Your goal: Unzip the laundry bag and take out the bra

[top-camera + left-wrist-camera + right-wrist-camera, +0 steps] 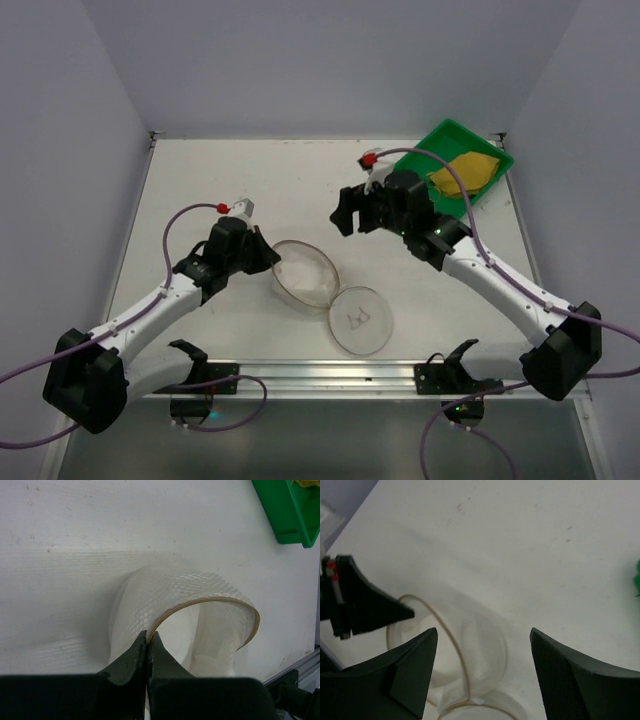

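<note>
The laundry bag (305, 272) lies unzipped in the middle of the table, its round mesh body open and empty. Its lid (360, 318), with the black bra drawing, is folded out flat toward the front. My left gripper (268, 258) is shut on the bag's zip rim (200, 605) at the left side, fingertips pinched (149, 636) on the tan edge. The bra (465, 172), mustard-yellow, lies in the green tray (440, 135) at the back right. My right gripper (350, 212) is open and empty, hovering between bag and tray, above the bag's far side (470, 655).
The green tray's corner shows in the left wrist view (287, 515). A metal rail (330, 375) runs along the table's near edge. Grey walls close the table at the back and both sides.
</note>
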